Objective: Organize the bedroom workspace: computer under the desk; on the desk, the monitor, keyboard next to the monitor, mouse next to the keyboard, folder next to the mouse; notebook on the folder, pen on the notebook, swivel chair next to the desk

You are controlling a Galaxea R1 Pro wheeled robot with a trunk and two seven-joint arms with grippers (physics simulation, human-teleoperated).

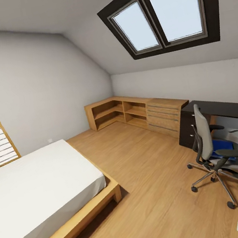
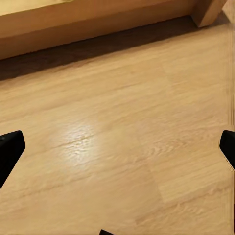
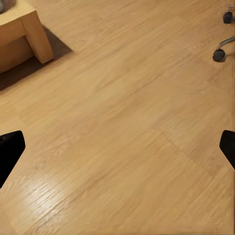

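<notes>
Two pincers, mine, both spread apart with nothing between them: left gripper and right gripper, each over bare wood floor. Swivel chair: lower right of the head view, facing the black desk. Folder: blue, on the chair seat. Bed: lower left. Step in hand, as I judge: approach. Next: roll toward the chair, reach for the folder.
</notes>
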